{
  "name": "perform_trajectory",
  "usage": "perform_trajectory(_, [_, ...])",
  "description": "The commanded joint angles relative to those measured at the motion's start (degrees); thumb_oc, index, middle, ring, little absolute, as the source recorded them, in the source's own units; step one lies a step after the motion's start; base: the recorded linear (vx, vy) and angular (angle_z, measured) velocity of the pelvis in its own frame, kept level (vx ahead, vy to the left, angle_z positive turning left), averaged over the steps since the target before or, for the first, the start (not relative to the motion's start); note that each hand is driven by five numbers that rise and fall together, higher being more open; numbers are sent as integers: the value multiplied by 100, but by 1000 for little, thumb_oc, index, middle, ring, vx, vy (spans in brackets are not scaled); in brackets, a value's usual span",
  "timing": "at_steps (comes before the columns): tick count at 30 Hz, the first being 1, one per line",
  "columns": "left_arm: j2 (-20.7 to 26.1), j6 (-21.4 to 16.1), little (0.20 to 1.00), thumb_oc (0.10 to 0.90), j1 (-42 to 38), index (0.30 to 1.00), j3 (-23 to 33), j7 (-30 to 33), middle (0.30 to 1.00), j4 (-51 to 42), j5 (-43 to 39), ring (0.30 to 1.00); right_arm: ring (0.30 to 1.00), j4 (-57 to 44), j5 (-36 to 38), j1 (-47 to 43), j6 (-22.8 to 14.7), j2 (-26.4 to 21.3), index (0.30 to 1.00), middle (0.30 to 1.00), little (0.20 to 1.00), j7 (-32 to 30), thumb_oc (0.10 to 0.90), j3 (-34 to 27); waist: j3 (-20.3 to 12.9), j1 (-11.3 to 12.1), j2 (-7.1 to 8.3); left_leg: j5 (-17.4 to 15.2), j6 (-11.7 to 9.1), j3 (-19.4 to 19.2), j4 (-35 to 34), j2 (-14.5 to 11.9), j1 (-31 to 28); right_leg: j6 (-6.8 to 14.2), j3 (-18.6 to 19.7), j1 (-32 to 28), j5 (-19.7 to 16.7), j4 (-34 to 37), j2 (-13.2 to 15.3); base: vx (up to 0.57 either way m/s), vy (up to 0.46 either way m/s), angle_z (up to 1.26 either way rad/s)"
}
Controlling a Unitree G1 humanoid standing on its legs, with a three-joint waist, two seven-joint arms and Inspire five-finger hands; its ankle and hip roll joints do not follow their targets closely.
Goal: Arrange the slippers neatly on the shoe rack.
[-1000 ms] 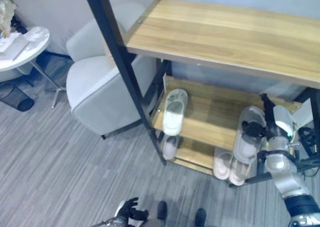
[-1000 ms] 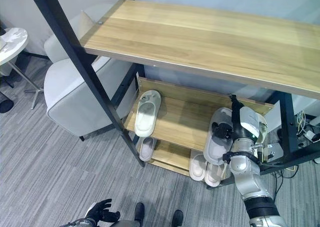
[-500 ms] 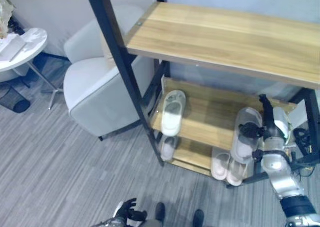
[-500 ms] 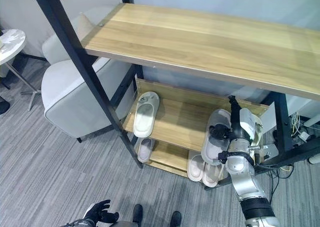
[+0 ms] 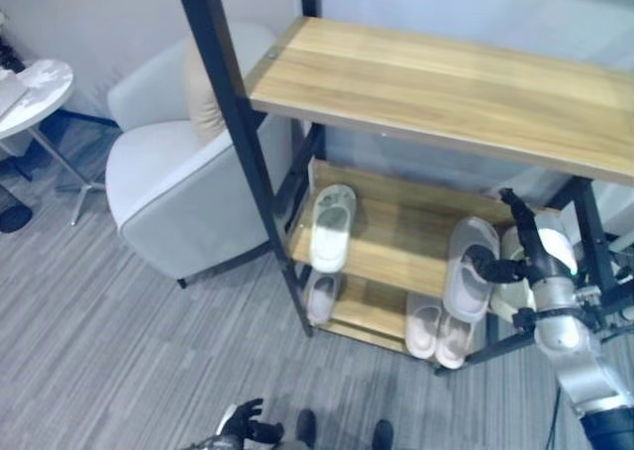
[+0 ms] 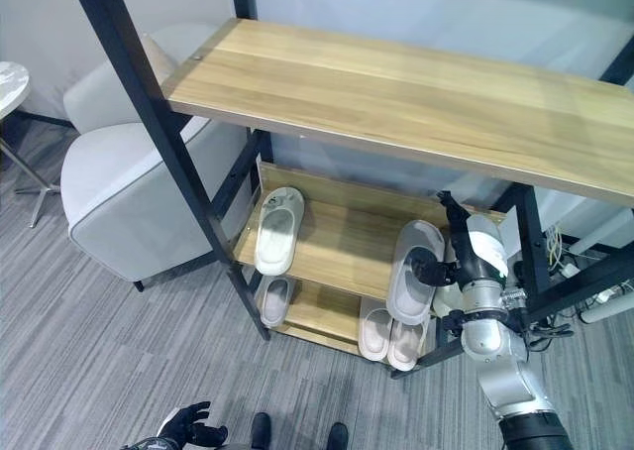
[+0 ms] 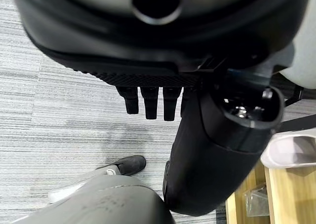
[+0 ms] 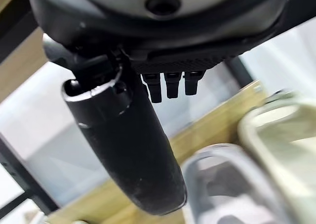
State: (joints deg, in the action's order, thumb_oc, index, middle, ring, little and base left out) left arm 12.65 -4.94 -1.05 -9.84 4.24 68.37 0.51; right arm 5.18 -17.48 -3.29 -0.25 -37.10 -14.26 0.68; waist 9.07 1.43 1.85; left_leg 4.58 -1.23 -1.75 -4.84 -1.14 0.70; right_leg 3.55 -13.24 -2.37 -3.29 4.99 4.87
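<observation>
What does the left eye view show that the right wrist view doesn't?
Left eye view, not right wrist: the armchair, side table, top shelf, a white slipper at the middle shelf's left end, a pair on the bottom shelf, the left hand low over the floor. Right wrist, not left eye: a pale rim, too close to identify. Both: the right hand at the grey slipper on the middle shelf.

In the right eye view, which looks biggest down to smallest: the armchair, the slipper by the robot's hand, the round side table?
1. armchair
2. slipper at the right hand
3. side table, though the picture's edge cuts it off
</observation>
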Motion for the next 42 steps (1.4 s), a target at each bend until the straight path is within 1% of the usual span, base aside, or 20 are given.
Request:
perform_trajectory(1, [-66, 151, 900, 800, 82, 900, -302, -135, 900, 761, 152, 900, 900, -144, -260, -329, -108, -454, 900, 900, 900, -198, 800, -619, -322, 90, 36, -708, -164, -437, -16, -183, -295, 307, -74, -338, 651, -5, 126, -6, -1, -11])
perform_trajectory(7, [-64, 153, 900, 800, 69, 900, -337, -159, 900, 765, 153, 900, 900, 236, -170, -449, -93, -355, 900, 900, 900, -272, 800, -499, -327, 111, 41, -709, -168, -442, -16, -196, -307, 291, -42, -331, 646, -1, 112, 2, 1, -5])
perform_trajectory(13, [-24, 161, 900, 800, 70, 900, -373, -132, 900, 816, 172, 900, 900, 654, 155, -779, -189, -170, 900, 900, 900, -357, 800, -190, -300, 178, 53, -688, -176, -429, -16, -206, -289, 282, -49, -307, 638, 1, 90, 0, 0, 0])
perform_trajectory(23, [11, 136, 900, 800, 86, 900, -359, -104, 900, 870, 169, 900, 900, 654, 337, -936, -292, -66, 900, 900, 900, -282, 800, 72, -261, 271, 130, -669, -183, -389, -16, -205, -224, 287, -106, -284, 627, 1, 93, 4, 1, 1])
perform_trajectory(26, [31, 137, 900, 800, 82, 900, -353, -107, 900, 879, 176, 900, 900, 688, 312, -962, -272, -87, 900, 900, 900, -239, 800, 137, -253, 293, 147, -666, -185, -380, -16, -204, -220, 288, -116, -280, 624, 1, 99, 0, 0, 0])
perform_trajectory(29, [41, 143, 900, 800, 68, 900, -350, -109, 900, 862, 185, 900, 900, 851, 95, -1017, -157, -175, 900, 900, 900, -198, 800, 229, -232, 309, 157, -660, -181, -378, -16, -201, -201, 294, -126, -265, 621, 1, 103, 0, 0, 0])
perform_trajectory(32, [50, 148, 900, 800, 35, 900, -379, -111, 900, 842, 162, 900, 900, 1049, 51, -1119, -78, -183, 900, 900, 900, -201, 800, 304, -210, 327, 142, -666, -178, -377, -16, -194, -189, 297, -126, -246, 622, 1, 106, 0, 0, 0])
perform_trajectory(34, [57, 157, 900, 800, 18, 900, -428, -97, 900, 841, 152, 900, 900, 1297, 148, -1349, -65, -121, 900, 900, 900, -242, 800, 467, -190, 348, 126, -667, -170, -373, -16, -187, -187, 297, -115, -245, 620, 1, 115, 0, 0, 0])
perform_trajectory(36, [61, 161, 900, 800, 10, 900, -423, -67, 900, 831, 139, 900, 900, 1349, 53, -1452, -49, -106, 900, 900, 900, -272, 800, 544, -177, 370, 117, -670, -163, -363, -16, -180, -188, 304, -127, -251, 619, 1, 127, 0, 0, 0])
perform_trajectory(40, [67, 164, 900, 800, 12, 900, -419, -49, 900, 833, 139, 900, 900, 1495, 115, -1521, -59, -57, 900, 900, 900, -418, 800, 495, -167, 392, 108, -673, -155, -355, -16, -171, -189, 307, -137, -258, 614, 1, 138, 6, 24, 4])
perform_trajectory(42, [83, 166, 900, 800, -3, 900, -430, -10, 900, 848, 136, 900, 900, 1584, 333, -1614, -108, 25, 900, 900, 900, -578, 800, 433, -152, 416, 112, -669, -147, -339, -16, -162, -170, 312, -138, -236, 604, 1, 141, -9, 23, 4])
